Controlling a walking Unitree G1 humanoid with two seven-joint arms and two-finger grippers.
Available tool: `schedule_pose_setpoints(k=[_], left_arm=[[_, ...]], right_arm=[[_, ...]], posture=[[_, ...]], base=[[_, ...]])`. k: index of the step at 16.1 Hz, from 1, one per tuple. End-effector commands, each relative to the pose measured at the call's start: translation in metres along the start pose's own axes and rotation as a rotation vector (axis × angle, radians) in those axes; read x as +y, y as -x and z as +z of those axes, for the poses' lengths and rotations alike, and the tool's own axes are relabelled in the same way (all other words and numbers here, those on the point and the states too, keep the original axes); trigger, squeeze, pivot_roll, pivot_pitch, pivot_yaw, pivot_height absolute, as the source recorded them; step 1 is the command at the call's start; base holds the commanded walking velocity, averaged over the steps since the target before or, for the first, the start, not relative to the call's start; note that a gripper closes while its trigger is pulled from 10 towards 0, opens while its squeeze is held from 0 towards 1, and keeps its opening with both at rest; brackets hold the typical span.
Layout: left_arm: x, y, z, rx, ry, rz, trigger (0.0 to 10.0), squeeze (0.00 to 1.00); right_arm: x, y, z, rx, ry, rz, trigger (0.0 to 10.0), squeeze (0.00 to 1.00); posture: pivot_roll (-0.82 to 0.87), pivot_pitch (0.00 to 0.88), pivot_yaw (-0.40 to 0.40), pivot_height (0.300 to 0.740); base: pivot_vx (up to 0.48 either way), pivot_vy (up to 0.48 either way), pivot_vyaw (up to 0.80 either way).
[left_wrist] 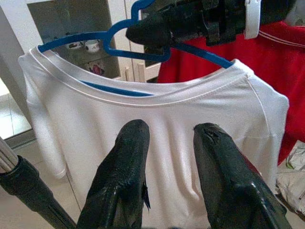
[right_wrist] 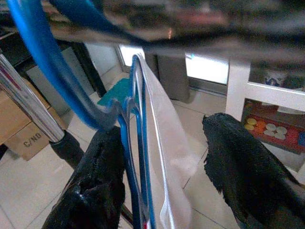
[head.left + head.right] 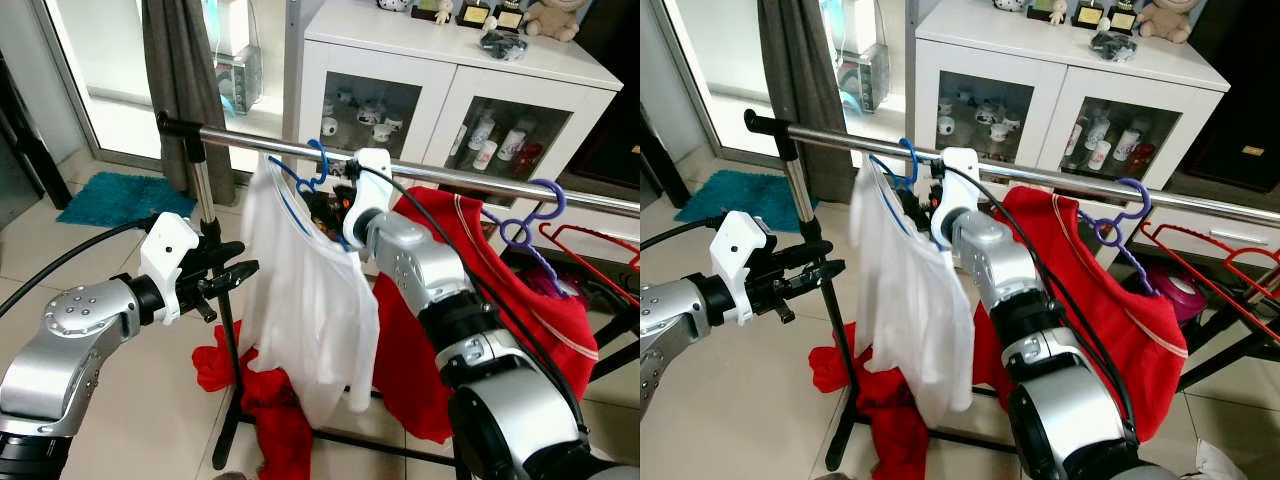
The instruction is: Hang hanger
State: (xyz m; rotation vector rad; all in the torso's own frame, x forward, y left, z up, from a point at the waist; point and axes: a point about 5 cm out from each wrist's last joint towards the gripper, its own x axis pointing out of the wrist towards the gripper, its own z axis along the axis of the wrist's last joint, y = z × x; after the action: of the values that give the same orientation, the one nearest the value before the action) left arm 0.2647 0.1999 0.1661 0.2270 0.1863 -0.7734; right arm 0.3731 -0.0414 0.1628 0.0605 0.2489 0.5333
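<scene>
Right gripper (image 2: 162,191), fingers spread wide astride the blue hanger (image 3: 300,185), nothing clamped: withdraw straight, leaving its hook on the rail (image 3: 440,175). Left gripper (image 3: 240,272) open, empty.

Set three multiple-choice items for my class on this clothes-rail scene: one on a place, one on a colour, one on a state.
1. Where is the blue hanger's hook?
A. on the floor
B. on the metal rail
C. on the cabinet

2. What colour is the shirt on the blue hanger?
A. white
B. green
C. black

3. How are the left tool's fingers?
A. clamped on the rail
B. gripping the shirt
C. apart, holding nothing

Answers: 1 B, the blue hanger hooks over the metal rail, with the right tool at it. 2 A, the white shirt hangs from it. 3 C, the left tool is beside the shirt, fingers spread.
</scene>
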Motion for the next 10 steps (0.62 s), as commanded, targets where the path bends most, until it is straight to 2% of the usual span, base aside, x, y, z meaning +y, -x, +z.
schedule_pose_setpoints(k=[1, 5, 10], left_arm=[[-0.004, -0.0004, 0.0002, 0.014, -0.007, -0.024, 10.0, 0.0], [-0.0051, 0.0006, -0.0006, 0.026, -0.008, -0.032, 10.0, 0.0], [-0.0053, -0.0001, 0.0001, 0.031, -0.012, -0.04, 10.0, 0.0]], right_arm=[[-0.0044, -0.0003, -0.0017, 0.019, 0.029, 0.001, 0.0, 0.0], [-0.0043, -0.0016, -0.0064, 0.062, 0.043, 0.029, 0.0, 0.0], [-0.0046, -0.0027, -0.0086, 0.066, 0.024, 0.026, 0.0, 0.0]], posture=[[0.03, 0.0, -0.063, 0.74], [0.04, 0.0, -0.064, 0.74], [0.04, 0.0, -0.058, 0.74]], base=[[0.0, 0.0, 0.0], [0.0, 0.0, 0.0], [0.0, 0.0, 0.0]])
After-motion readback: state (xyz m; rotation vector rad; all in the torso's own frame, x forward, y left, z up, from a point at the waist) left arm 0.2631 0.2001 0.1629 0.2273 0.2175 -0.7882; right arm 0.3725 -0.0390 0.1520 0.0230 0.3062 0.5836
